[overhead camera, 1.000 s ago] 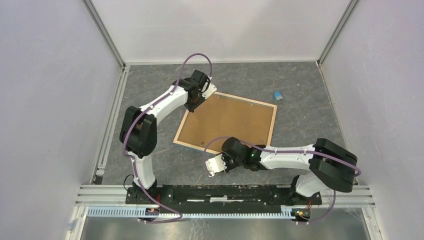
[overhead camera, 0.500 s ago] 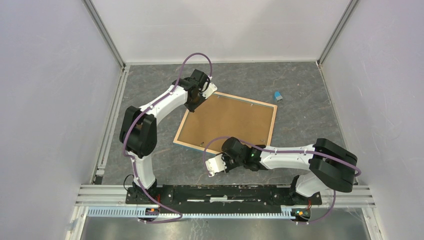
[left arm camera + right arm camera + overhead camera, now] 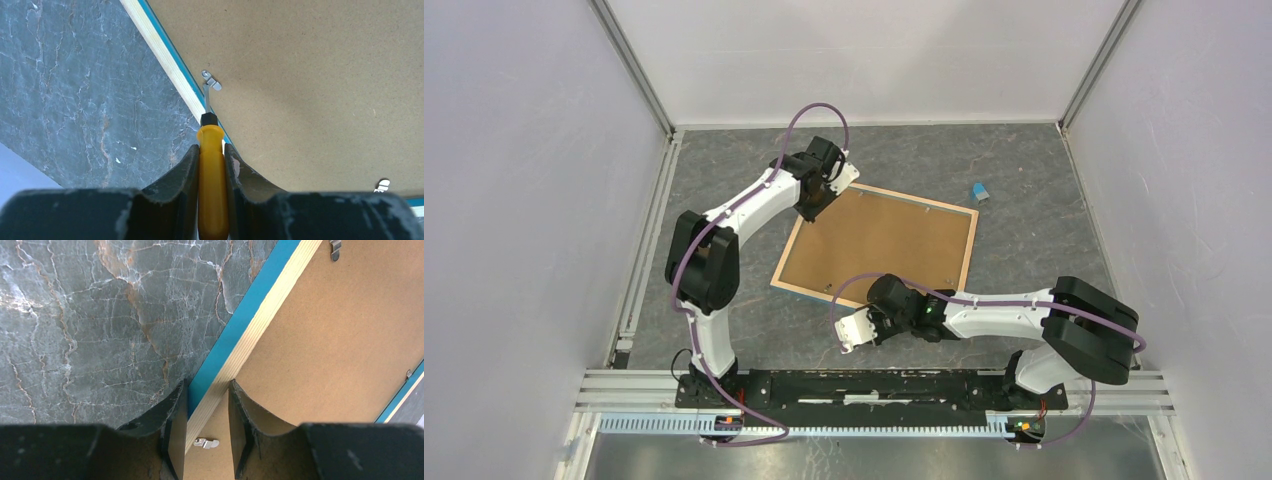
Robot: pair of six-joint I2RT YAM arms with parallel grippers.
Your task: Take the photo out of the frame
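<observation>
The frame (image 3: 884, 245) lies face down on the grey table, its brown fibreboard back up; the photo is hidden under it. My left gripper (image 3: 814, 205) is at the frame's far left edge. In the left wrist view it (image 3: 212, 150) is shut on a yellow-handled screwdriver (image 3: 212, 195), whose metal tip rests at a small metal tab (image 3: 212, 80) beside the blue-and-wood rim. My right gripper (image 3: 856, 330) is at the near edge. In the right wrist view it (image 3: 207, 385) is narrowly open, its fingers straddling the rim (image 3: 250, 325) above another tab (image 3: 206, 442).
A small blue object (image 3: 980, 191) lies on the table beyond the frame's far right corner. Metal rails run along the left side and the near edge. White walls enclose the table on three sides.
My left wrist has shifted very slightly toward the far side with the screwdriver. The right arm and the frame have not visibly moved.
</observation>
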